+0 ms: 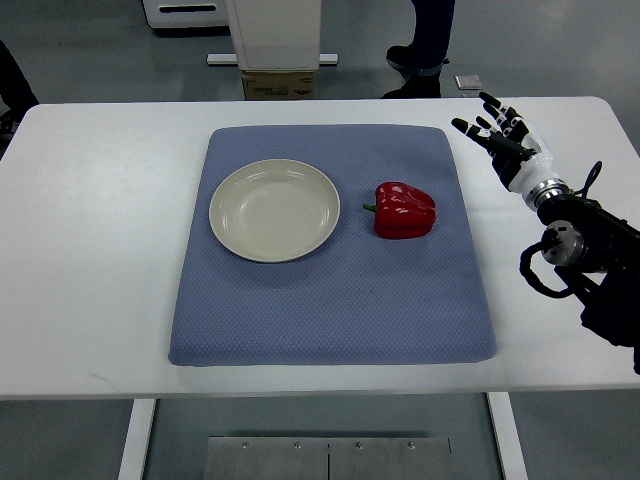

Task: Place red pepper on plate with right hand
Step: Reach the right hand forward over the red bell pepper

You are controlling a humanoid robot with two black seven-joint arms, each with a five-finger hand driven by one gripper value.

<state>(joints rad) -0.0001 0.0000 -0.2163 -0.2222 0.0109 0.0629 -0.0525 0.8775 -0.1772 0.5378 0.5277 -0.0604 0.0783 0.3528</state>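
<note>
While the red pepper (405, 210) lies on its side on the blue mat (330, 300), just to the right of the plate (274, 210) and not touching it, I have nothing in my right hand (500, 135). Its short green stem points toward the plate. The plate is cream colored and sits on the left half of the mat, with nothing in it.

My right hand is above the white table (90, 250), beyond the right edge of the mat and a little farther from me than the pepper. The fingers (470, 127) are spread and relaxed, and they point toward the far left. My left hand is not visible.

I judge that the step now is the reach. To do it well, I should bring the hand over the pepper from the right side and lower it so that the fingers go around the wide body, not the stem. The skin looks smooth and shiny, so I think it can slip; a wrap from the top with the thumb opposite the fingers seems safer than a pinch. The lift must be high enough to clear the plate's rim, and the way to the plate is short and free.

Behind the table a person's legs (430, 40) are standing, well apart from the work.
</note>
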